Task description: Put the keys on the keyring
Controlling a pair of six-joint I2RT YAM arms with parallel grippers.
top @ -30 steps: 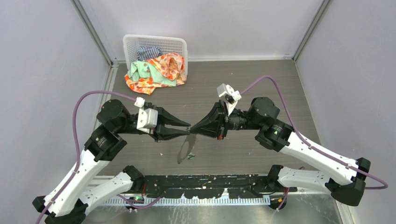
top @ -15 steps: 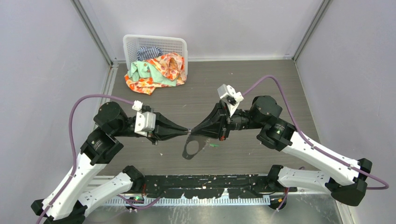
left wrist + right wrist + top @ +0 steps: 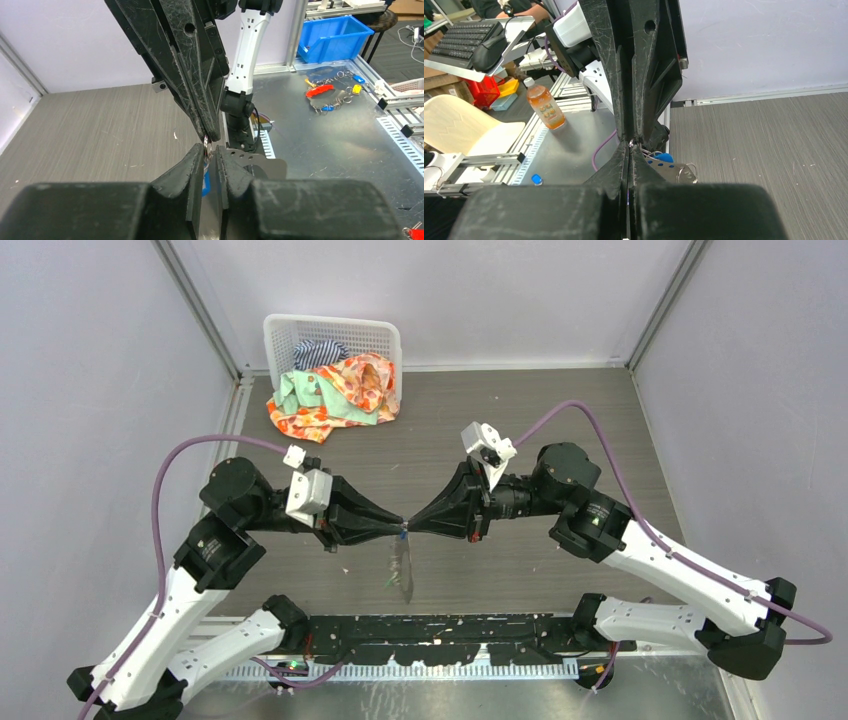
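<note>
Seen from above, two black-and-white robot arms are reaching in from the lower corners of the frame and meeting nose to nose just below the centre, above a grey wood-grain worktop (image 3: 560, 430). The left gripper (image 3: 398, 527) is pointing right and the right gripper (image 3: 412, 527) is pointing left, with their tips touching.

In the left wrist view, the left gripper's fingers are sitting almost together, with only a narrow slit between them. They are slightly open around a thin silvery loop of wire there. The keyring (image 3: 403, 562) is hanging straight down from that meeting point. It is turned edge-on to the overhead camera, so it is showing only as a slim grey sliver.

In the right wrist view, the right gripper's jaws are pressing fully together and its tip is resting against the same bit of wire. I cannot tell whether it is actually gripping the wire. Just below and right of the tips, a blue-headed key (image 3: 664, 157) is dangling against the keyring's metal.

At the upper left, a white basket (image 3: 332, 322) is holding bright crumpled cloth.
</note>
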